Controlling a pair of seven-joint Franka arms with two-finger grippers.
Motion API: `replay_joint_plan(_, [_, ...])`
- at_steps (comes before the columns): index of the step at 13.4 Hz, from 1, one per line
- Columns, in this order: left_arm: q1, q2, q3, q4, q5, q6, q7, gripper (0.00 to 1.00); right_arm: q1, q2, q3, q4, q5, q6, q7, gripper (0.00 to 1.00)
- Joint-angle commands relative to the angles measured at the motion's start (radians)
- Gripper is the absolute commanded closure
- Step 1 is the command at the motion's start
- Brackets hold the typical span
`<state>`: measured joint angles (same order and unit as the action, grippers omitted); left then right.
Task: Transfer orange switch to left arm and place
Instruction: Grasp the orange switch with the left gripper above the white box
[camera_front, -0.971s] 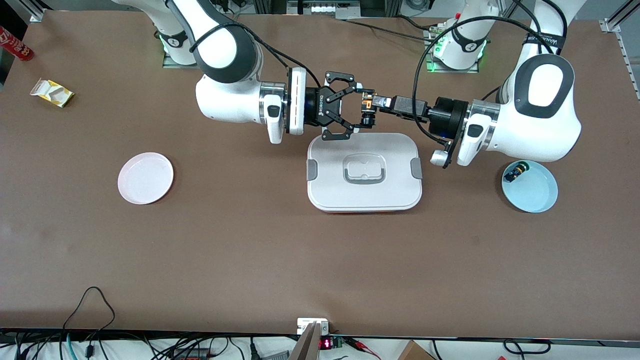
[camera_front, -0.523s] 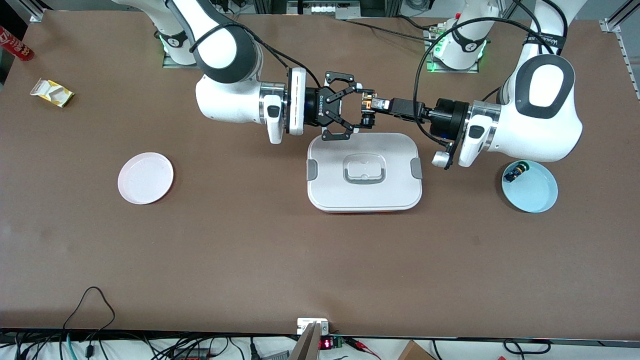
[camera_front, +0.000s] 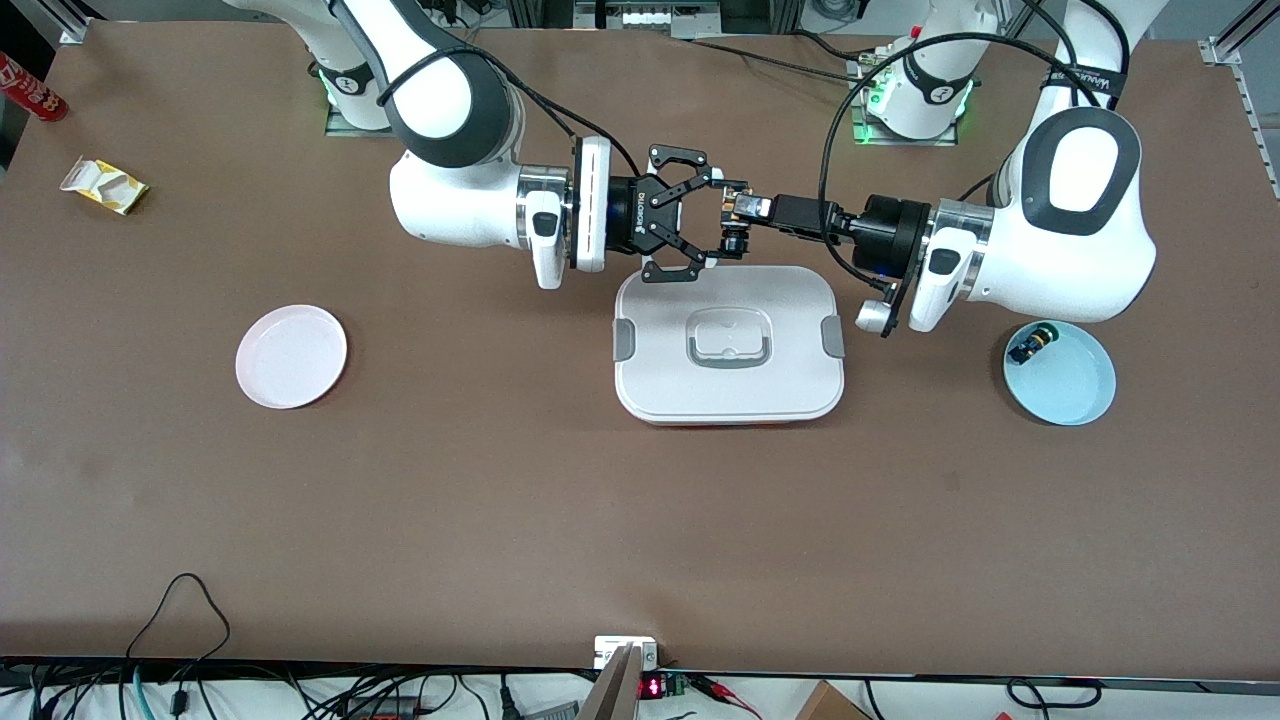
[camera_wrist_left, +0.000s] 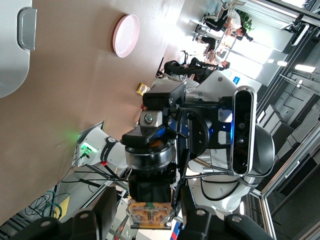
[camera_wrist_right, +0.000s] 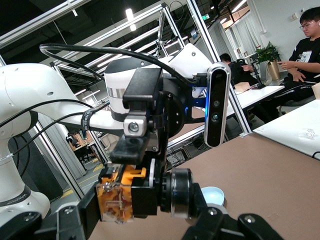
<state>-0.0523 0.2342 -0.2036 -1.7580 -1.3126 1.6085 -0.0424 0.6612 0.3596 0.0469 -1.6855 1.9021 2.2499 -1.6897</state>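
Note:
The orange switch hangs in the air over the edge of the white box that is farthest from the front camera. My left gripper is closing on its orange end. My right gripper holds the switch's black cap end. In the left wrist view the switch sits between the open fingers of my left gripper. In the right wrist view the switch is held between the fingers of my right gripper.
A pink plate lies toward the right arm's end. A blue plate toward the left arm's end holds another small switch. A yellow packet and a red can lie at the table's corner.
The left gripper has begun to close around the switch, which the right gripper still holds. The right arm has barely moved.

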Motion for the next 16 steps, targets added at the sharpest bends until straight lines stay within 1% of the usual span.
replay_joint_plan(1, [-0.004, 0.01, 0.001, -0.014, -0.033, 0.016, 0.053, 0.45, 0.015, 0.009, -0.012, 0.023, 0.028, 0.013, -0.016, 0.72])
replay_joint_plan(2, [-0.004, 0.011, 0.001, -0.014, -0.033, 0.018, 0.055, 0.49, 0.015, 0.007, -0.012, 0.023, 0.028, 0.013, -0.015, 0.72])
replay_joint_plan(5, [-0.004, 0.008, -0.009, -0.014, -0.033, 0.013, 0.055, 0.52, 0.015, 0.007, -0.012, 0.023, 0.028, 0.013, -0.016, 0.72])
replay_joint_plan(8, [-0.004, 0.007, -0.014, -0.011, -0.033, 0.014, 0.053, 0.61, 0.015, 0.007, -0.013, 0.023, 0.026, 0.013, -0.016, 0.72])
replay_joint_plan(11, [-0.004, 0.007, -0.014, -0.005, -0.033, 0.013, 0.053, 0.69, 0.015, 0.006, -0.013, 0.023, 0.028, 0.013, -0.016, 0.71])
replay_joint_plan(15, [-0.003, 0.007, -0.013, -0.003, -0.031, 0.013, 0.053, 0.69, 0.015, 0.006, -0.013, 0.023, 0.028, 0.013, -0.016, 0.7])
replay_joint_plan(16, [-0.003, 0.007, -0.013, -0.003, -0.031, 0.011, 0.053, 0.69, 0.015, 0.002, -0.013, 0.023, 0.029, 0.013, -0.002, 0.55])
